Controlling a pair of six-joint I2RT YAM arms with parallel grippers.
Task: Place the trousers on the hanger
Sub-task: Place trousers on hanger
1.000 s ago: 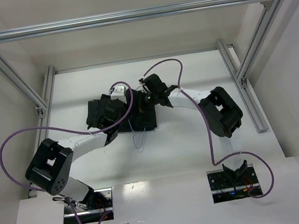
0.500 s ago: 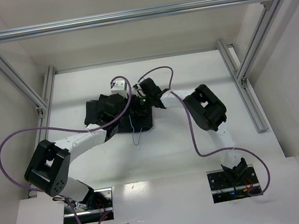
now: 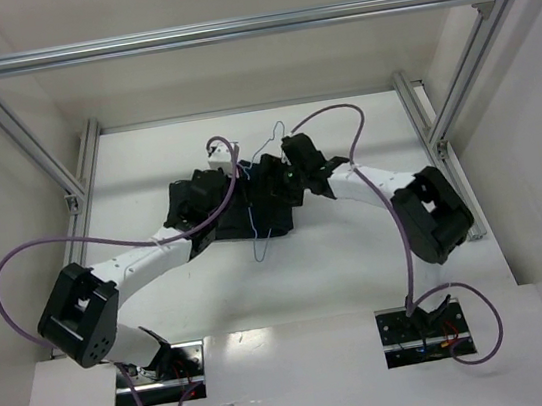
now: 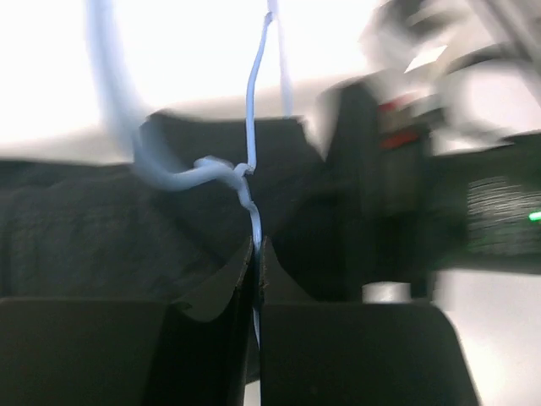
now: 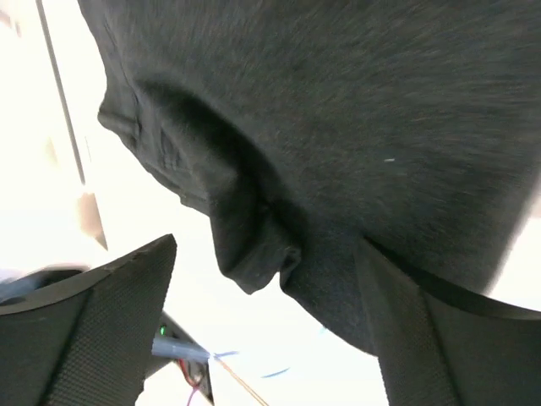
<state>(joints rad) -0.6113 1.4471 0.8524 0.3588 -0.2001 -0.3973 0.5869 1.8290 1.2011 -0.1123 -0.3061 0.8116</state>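
The black trousers (image 3: 271,218) hang bunched over the thin light-blue hanger (image 3: 263,252) in mid-table, with its far shoulder end showing above them. My left gripper (image 3: 235,175) is shut on the hanger's wire just below the twisted neck; in the left wrist view the wire (image 4: 250,127) runs straight up out of the closed gripper (image 4: 255,247), with the trousers (image 4: 84,228) behind it. My right gripper (image 3: 276,184) stands wide open against the cloth. In the right wrist view a fold of the trousers (image 5: 338,127) hangs between the spread fingers (image 5: 127,313), ungripped.
Aluminium rails run along the table's left (image 3: 87,188) and right (image 3: 437,159) sides, with a crossbar (image 3: 227,32) overhead. Purple cables (image 3: 16,259) loop off both arms. The right arm's elbow (image 3: 439,215) sits near the right rail.
My right gripper has opened and let go of the trousers. Both arms and the bundle shifted right and away, and the hanger's far shoulder end now shows above the cloth.
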